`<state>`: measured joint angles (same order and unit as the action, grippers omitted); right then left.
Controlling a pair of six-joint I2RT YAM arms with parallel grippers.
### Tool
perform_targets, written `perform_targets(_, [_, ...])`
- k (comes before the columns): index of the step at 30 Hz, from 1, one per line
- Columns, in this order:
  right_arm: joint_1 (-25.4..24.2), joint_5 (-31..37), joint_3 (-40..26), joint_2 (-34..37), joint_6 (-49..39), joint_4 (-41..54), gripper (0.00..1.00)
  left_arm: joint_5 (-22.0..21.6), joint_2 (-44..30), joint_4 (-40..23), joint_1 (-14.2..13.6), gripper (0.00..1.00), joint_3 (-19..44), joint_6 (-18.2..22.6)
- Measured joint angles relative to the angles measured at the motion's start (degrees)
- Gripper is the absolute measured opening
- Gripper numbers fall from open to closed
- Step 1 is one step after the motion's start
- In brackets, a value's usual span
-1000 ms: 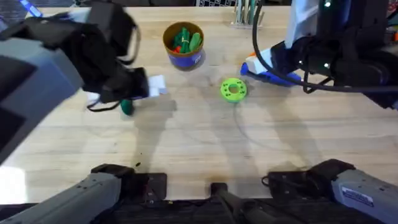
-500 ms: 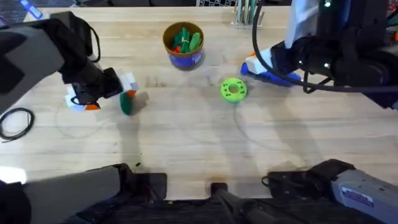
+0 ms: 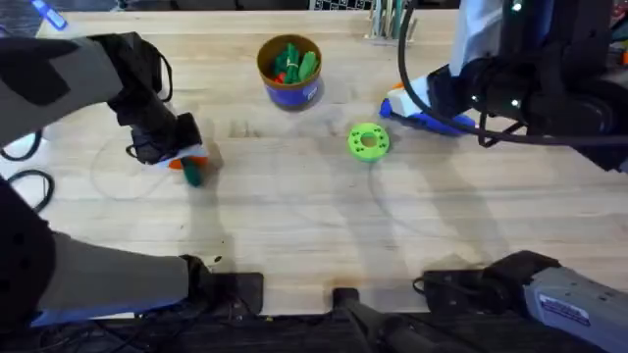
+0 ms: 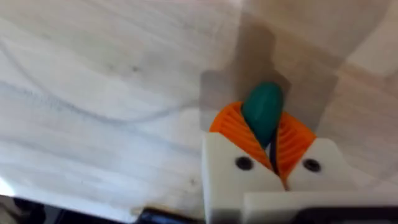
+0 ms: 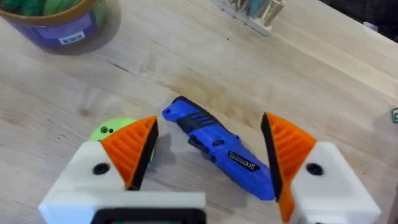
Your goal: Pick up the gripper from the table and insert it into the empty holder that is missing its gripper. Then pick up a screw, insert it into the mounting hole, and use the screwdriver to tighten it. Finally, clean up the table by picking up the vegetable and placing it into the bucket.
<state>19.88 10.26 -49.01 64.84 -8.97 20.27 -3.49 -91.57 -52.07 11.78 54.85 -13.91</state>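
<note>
Overhead: left gripper has shifted right since half a second ago and now sits over the vegetable on the tabletop, left of the bucket. Left wrist: fingers pinch the vegetable. Right wrist: right gripper unmoved, fingers spread wide, straddling the screwdriver.

Dark green vegetable, orange ribbed fingers, blue screwdriver, lime-green disc.
</note>
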Motion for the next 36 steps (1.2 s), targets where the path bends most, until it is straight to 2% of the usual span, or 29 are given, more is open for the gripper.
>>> perform_targets(1, [0.0,0.0,0.0,0.0,0.0,0.0,0.991,-0.06,0.0,-1.84,-0.01,0.027,0.47,0.0])
perform_targets(5, [0.0,0.0,0.0,0.0,0.0,-0.03,0.991,-0.08,0.15,-8.45,-0.41,0.021,4.23,-1.14])
perform_targets(7, [0.0,0.0,0.0,0.0,0.0,-0.04,0.991,1.41,0.74,-9.74,-1.49,0.02,7.84,-1.69])
perform_targets(9, [0.0,0.0,0.0,-0.02,0.0,-0.04,0.991,4.27,2.01,-8.58,-3.72,0.02,12.39,-2.14])
perform_targets(11, [0.0,0.0,0.0,0.0,0.0,-0.04,0.991,8.0,3.41,-4.51,-6.57,0.02,16.12,-2.48])
perform_targets(14, [0.0,0.0,0.0,0.0,0.0,-0.03,0.991,13.67,4.86,5.86,-11.62,0.02,19.43,-2.83])
perform_targets(17, [0.0,0.0,0.0,0.0,0.01,-0.02,0.988,16.56,4.88,16.38,-17.31,0.02,20.24,-2.91])
perform_targets(20, [0.0,0.0,0.0,-0.01,0.0,-0.02,0.991,16.55,3.67,22.16,-22.02,0.02,20.24,-3.04])
perform_targets(24, [0.0,-0.01,0.0,0.0,0.0,-0.02,0.991,13.19,0.25,25.08,-25.23,0.02,20.23,-3.03])
perform_targets(28, [0.0,0.0,0.0,-0.01,0.0,-0.02,0.992,9.55,-4.01,25.12,-25.15,0.02,20.21,-3.03])
perform_targets(32, [0.0,0.0,0.0,0.0,0.0,-0.02,0.992,7.85,-7.07,25.07,-24.69,0.02,20.19,-3.04])
perform_targets(33, [0.0,0.0,0.0,0.0,0.0,-0.02,0.992,7.49,-7.35,25.05,-24.64,0.085,20.19,-2.87])
perform_targets(36, [0.0,0.0,0.0,0.0,0.0,-0.02,0.991,7.01,-7.3,25.18,-24.64,0.535,20.19,-2.98])
